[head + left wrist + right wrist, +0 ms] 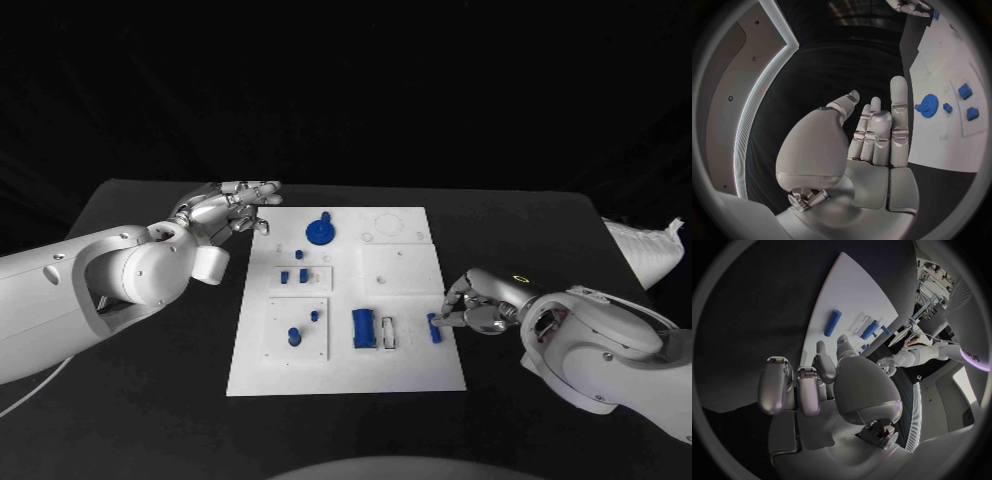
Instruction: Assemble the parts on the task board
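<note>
White task board (404, 375) on the black table, blue gear (322, 233) near its far edge, left hand (231, 208) empty with fingers apart beside the board, right hand (472, 306) curled by a blue peg (433, 327), grip unclear

Dim black surround — task board (346, 350) bright, wrist edges warped.

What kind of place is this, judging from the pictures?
Probably a robotics lab or test cell. A white task board with small blue parts lies on a black table against a dark backdrop, and the right wrist view shows equipment racks behind.
</note>
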Controlling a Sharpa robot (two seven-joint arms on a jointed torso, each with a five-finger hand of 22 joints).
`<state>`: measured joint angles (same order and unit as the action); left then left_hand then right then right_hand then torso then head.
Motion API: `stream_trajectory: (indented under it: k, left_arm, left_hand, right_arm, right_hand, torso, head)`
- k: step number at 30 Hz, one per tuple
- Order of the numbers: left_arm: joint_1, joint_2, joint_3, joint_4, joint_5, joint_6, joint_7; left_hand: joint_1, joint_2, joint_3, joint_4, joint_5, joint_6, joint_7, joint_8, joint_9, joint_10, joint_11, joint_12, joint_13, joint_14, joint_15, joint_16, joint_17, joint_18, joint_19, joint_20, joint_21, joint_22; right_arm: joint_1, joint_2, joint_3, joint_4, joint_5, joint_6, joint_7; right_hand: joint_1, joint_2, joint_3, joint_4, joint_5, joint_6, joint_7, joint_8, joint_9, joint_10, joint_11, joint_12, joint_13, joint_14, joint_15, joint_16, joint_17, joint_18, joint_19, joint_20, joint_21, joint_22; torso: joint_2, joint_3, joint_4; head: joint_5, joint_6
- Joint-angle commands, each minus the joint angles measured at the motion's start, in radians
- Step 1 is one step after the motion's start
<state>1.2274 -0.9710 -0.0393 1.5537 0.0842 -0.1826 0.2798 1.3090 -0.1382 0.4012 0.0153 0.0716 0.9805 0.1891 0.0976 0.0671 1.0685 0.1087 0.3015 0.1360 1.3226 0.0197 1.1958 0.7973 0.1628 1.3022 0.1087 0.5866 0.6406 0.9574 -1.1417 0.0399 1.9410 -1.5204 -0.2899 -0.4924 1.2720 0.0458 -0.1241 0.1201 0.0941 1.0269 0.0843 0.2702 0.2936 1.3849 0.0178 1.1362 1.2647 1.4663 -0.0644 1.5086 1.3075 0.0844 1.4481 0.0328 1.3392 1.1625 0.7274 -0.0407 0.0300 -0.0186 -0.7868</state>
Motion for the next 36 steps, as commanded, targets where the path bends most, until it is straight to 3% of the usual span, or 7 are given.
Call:
stream_trajectory:
  k: [1,15,21,32,36]
  left_arm:
    - [0.0,0.001,0.0,0.001,-0.003,0.014,0.009]
    - [0.0,-0.001,0.0,0.002,-0.003,0.015,0.008]
    - [0.0,-0.001,0.0,0.002,-0.003,0.015,0.007]
    - [0.0,-0.004,0.0,0.003,-0.003,0.016,0.006]
    - [0.0,-0.005,0.0,0.003,-0.003,0.016,0.005]
  left_hand:
    - [0.003,0.009,-0.006,-0.002,0.005,-0.004,0.0,0.007,0.0,-0.006,0.001,0.003,0.001,-0.006,0.0,-0.005,-0.001,0.018,-0.001,0.006,-0.004,-0.002]
    - [0.002,0.009,-0.007,-0.001,0.005,-0.004,0.0,0.007,0.0,-0.007,0.001,0.004,0.001,-0.007,0.0,-0.005,-0.001,0.018,-0.001,0.006,-0.004,-0.002]
    - [0.002,0.009,-0.007,-0.001,0.005,-0.004,0.0,0.007,0.0,-0.007,0.001,0.004,0.001,-0.007,0.0,-0.005,-0.001,0.018,-0.001,0.006,-0.004,-0.002]
    - [0.002,0.009,-0.007,-0.001,0.005,-0.004,0.0,0.007,0.0,-0.007,0.001,0.004,0.001,-0.007,0.0,-0.005,-0.001,0.018,-0.001,0.006,-0.004,-0.002]
    - [0.002,0.009,-0.007,-0.001,0.005,-0.004,0.0,0.007,0.0,-0.007,0.001,0.004,0.001,-0.007,0.0,-0.005,-0.001,0.018,-0.001,0.006,-0.004,-0.002]
  right_arm:
    - [-0.009,0.015,0.0,-0.005,-0.077,0.042,-0.052]
    - [-0.021,0.048,-0.001,-0.016,-0.124,0.049,-0.067]
    - [-0.023,0.058,-0.001,-0.02,-0.153,0.08,-0.076]
    - [-0.039,0.082,-0.001,-0.025,-0.296,0.181,-0.084]
    - [-0.042,0.087,-0.001,-0.024,-0.326,0.183,-0.086]
  right_hand:
    - [-0.013,-0.002,-0.001,0.01,-0.007,0.009,0.0,-0.008,-0.002,0.017,-0.014,0.0,0.001,0.085,-0.003,-0.005,0.172,-0.005,0.002,0.003,-0.004,0.0]
    - [-0.026,-0.018,-0.005,0.025,-0.016,0.018,-0.002,-0.017,-0.004,0.018,-0.016,0.0,0.002,0.085,-0.004,-0.006,0.172,-0.005,0.002,0.001,-0.006,-0.001]
    - [0.001,-0.031,0.006,0.015,-0.027,0.029,-0.005,-0.023,-0.004,0.019,-0.018,0.001,0.004,0.085,-0.006,-0.005,0.174,-0.005,0.002,-0.001,-0.005,0.0]
    - [0.101,-0.05,0.048,-0.051,-0.04,0.054,-0.011,-0.031,-0.001,0.018,-0.025,-0.002,0.007,0.085,-0.012,-0.005,0.175,-0.007,0.004,-0.005,-0.004,0.006]
    - [0.156,-0.033,0.086,-0.085,-0.038,0.059,-0.013,-0.038,-0.002,0.016,-0.028,-0.004,0.007,0.085,-0.015,-0.004,0.176,-0.007,0.004,-0.008,-0.003,0.009]
  torso:
    - [0.0,-0.0007,0.0012]
    - [0.0,-0.0019,0.0011]
    - [-0.001,-0.002,0.0015]
    - [0.0,-0.0014,0.001]
    - [0.0,-0.0013,0.0002]
  head:
    - [0.001,-0.003]
    - [0.004,-0.007]
    - [0.004,-0.008]
    - [0.007,-0.012]
    - [0.007,-0.014]
